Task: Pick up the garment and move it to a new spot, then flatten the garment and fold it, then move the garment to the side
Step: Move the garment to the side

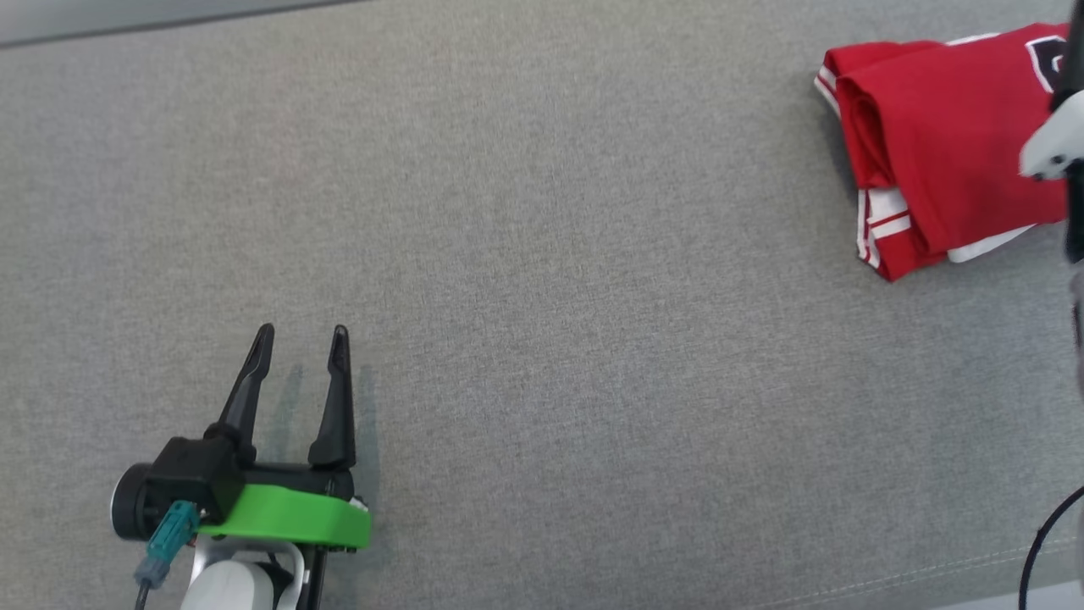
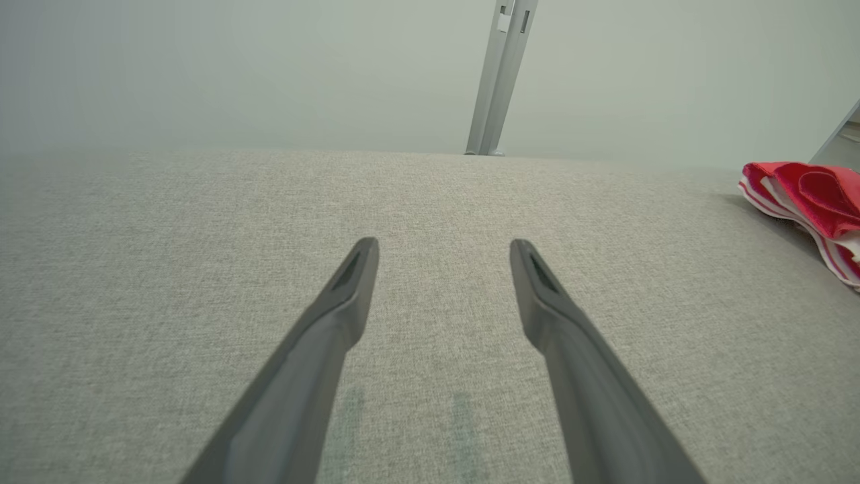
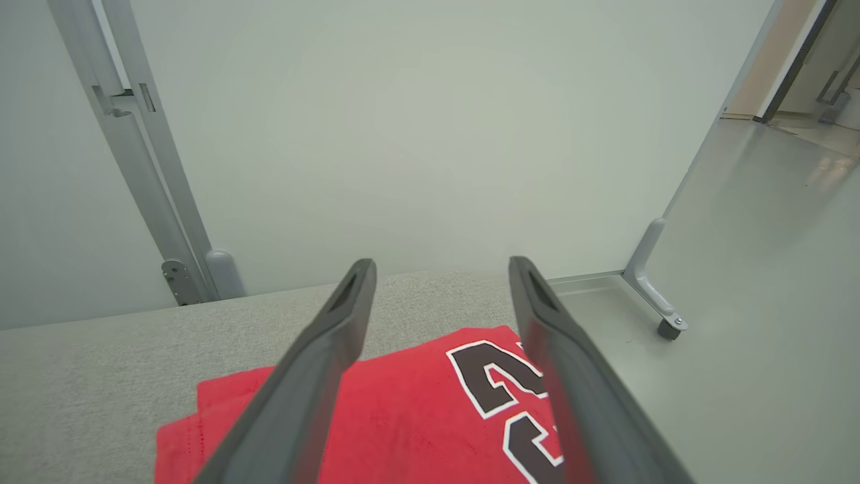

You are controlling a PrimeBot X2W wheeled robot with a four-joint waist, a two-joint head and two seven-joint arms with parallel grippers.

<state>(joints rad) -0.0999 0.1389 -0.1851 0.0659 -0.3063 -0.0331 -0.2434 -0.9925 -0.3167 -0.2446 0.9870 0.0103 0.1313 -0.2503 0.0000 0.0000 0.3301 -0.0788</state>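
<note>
The garment (image 1: 940, 144) is a red jersey with white trim, lying folded at the far right of the grey fabric surface (image 1: 542, 305). In the right wrist view its black, white-edged numerals face up. My right gripper (image 3: 440, 265) hovers over the garment (image 3: 403, 417), open, with nothing between its fingers. A pale part of my right arm (image 1: 1053, 144) overlaps the garment's right side in the head view. My left gripper (image 1: 302, 332) rests open low over bare fabric at the near left, far from the garment. From the left wrist, the gripper (image 2: 443, 245) is empty and the garment (image 2: 806, 208) lies far right.
A grey wall runs behind the surface's far edge, with a metal post (image 3: 154, 195) against it. Right of the surface the pale floor (image 3: 739, 302) drops away, with a panel foot (image 3: 662, 316) on it. A black cable (image 1: 1042, 542) hangs at the lower right.
</note>
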